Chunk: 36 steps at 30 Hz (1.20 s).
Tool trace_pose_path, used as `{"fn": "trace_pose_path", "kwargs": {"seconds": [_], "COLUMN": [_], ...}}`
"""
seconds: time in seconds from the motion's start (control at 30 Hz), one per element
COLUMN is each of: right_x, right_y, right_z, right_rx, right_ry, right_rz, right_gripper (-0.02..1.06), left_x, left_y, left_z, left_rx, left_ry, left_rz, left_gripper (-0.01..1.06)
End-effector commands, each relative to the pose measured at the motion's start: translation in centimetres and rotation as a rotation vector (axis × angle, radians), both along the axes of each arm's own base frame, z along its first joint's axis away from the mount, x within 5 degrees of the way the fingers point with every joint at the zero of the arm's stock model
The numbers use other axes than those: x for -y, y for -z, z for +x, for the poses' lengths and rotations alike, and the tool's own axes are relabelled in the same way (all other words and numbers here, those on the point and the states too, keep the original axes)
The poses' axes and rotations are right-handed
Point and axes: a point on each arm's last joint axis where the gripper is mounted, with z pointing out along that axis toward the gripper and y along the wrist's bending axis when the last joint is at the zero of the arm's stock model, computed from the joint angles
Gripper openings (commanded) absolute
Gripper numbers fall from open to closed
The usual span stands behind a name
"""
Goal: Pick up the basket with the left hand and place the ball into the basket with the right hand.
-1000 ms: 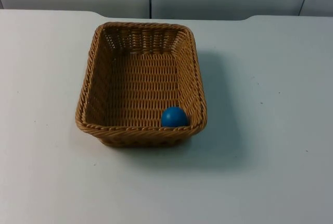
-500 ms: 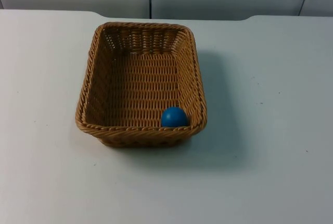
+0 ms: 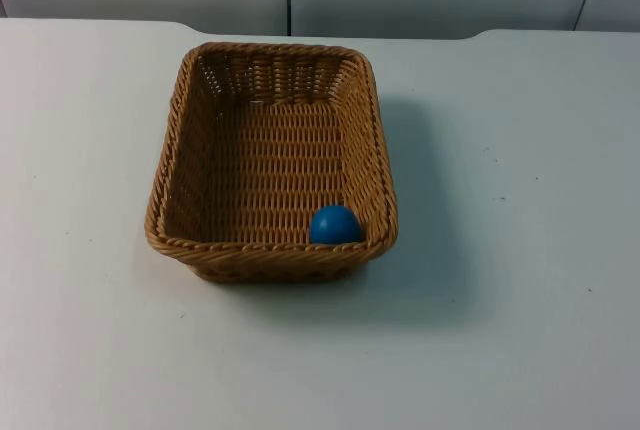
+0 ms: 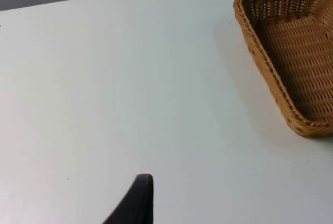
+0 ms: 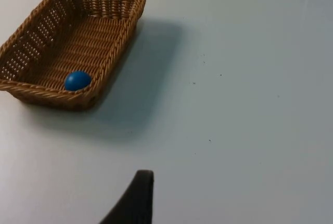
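— While looking along the left gripper (image 4: 138,200), any way to say spread or pressed together?

— Cannot tell. Same for the right gripper (image 5: 136,198). Both hanging over bare surface (image 3: 520,250), well apart from the basket (image 3: 270,250) and, by the look of it, waiting.

— And further out?

— Woven basket flat on the surface, open side up. Blue ball (image 3: 334,224) already inside, tucked into a corner on the right arm's side, up against the short end wall.

— So little left, by judgement, beyond lifting?

— Probably. Looks light and fairly stiff, with a little give in the weave. Thick braided rim, rough enough not to slip. Best taken at the middle of the long side nearest the left arm, with the rim pinched from inside and outside. Worth keeping level on any lift — smooth, round, free to roll across the woven floor and shift the balance. Likely light and slick as well; no call to touch it.
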Motion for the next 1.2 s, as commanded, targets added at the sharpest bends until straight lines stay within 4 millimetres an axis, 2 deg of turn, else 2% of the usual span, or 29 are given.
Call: {"fn": "trace_pose_path", "kwargs": {"seconds": [0.0, 0.17, 0.37, 0.5, 0.63, 1.17], "right_x": [0.0, 0.0, 0.0, 0.0, -0.1, -0.1], "right_y": [0.1, 0.1, 0.1, 0.1, 0.1, 0.1], "right_z": [0.0, 0.0, 0.0, 0.0, 0.0, 0.0], "right_rx": [0.001, 0.001, 0.001, 0.001, 0.000, -0.001], "right_ry": [0.008, 0.008, 0.008, 0.008, 0.005, 0.003], "right_rz": [0.000, 0.000, 0.000, 0.000, 0.005, 0.007], "right_gripper": [1.05, 1.05, 1.05, 1.05, 1.05, 1.05], "left_x": [0.0, 0.0, -0.1, 0.1, -0.3, -0.3], "left_y": [0.4, 0.7, 1.2, 2.6, 2.6, 2.6], "left_z": [-0.9, -2.9, -3.5, -4.0, -4.8, -4.8], "left_rx": [-0.027, 0.003, 0.027, 0.027, 0.081, 0.081], "left_ry": [0.023, 0.105, 0.130, 0.159, 0.151, 0.150], "left_rz": [-0.024, -0.007, 0.017, -0.012, -0.007, -0.009], "left_gripper": [1.05, 1.05, 1.05, 1.05, 1.05, 1.05]}}
